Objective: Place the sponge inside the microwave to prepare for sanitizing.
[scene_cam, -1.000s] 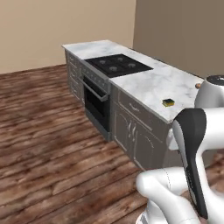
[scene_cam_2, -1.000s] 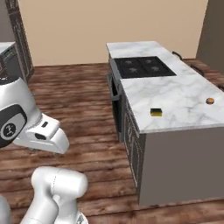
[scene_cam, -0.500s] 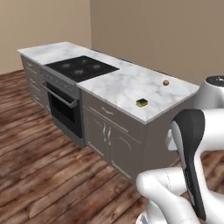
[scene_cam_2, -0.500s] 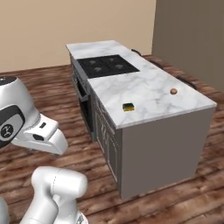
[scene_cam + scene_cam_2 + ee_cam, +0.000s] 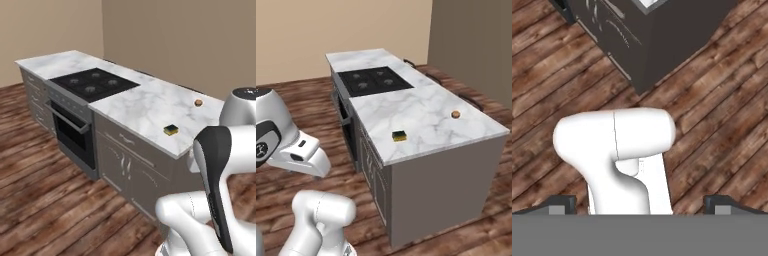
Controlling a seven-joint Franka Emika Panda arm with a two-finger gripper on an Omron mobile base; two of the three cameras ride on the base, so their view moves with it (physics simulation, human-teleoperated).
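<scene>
**Sponge waits on the tabletop, claw wide and empty**

Sponge (image 5: 171, 130) in the left base view lies flat on the marble tabletop (image 5: 145, 102), close to the front edge and well to the right of the black cooktop (image 5: 93, 84). A small brown round thing (image 5: 198, 102) sits farther back from the cooktop, apart from the sponge. The black-fronted oven (image 5: 70, 135) stands under the cooktop. No microwave can be seen here.

In the right base view the sponge (image 5: 399, 135) rests near the tabletop (image 5: 421, 112) edge that faces the robot, on the near side of the cooktop (image 5: 375, 80), with the brown round thing (image 5: 455, 114) well apart to its right. The sponge shows a yellow-green body under a darker green top.

In the hand view the claw (image 5: 640, 204) looks down at the wooden floor (image 5: 722, 130) beside the cabinet corner (image 5: 662, 30). Its 2 fingertips (image 5: 561, 204) stand at the far sides of the picture, spread as wide as they go, with nothing between them.

By the look of it the sponge should be light, soft and easily squashed, with little risk of slipping or breaking. It is much smaller than the claw, so a grip across its 2 narrow sides, from above and low to the tabletop, seems best; a gentle squeeze should do.
</scene>
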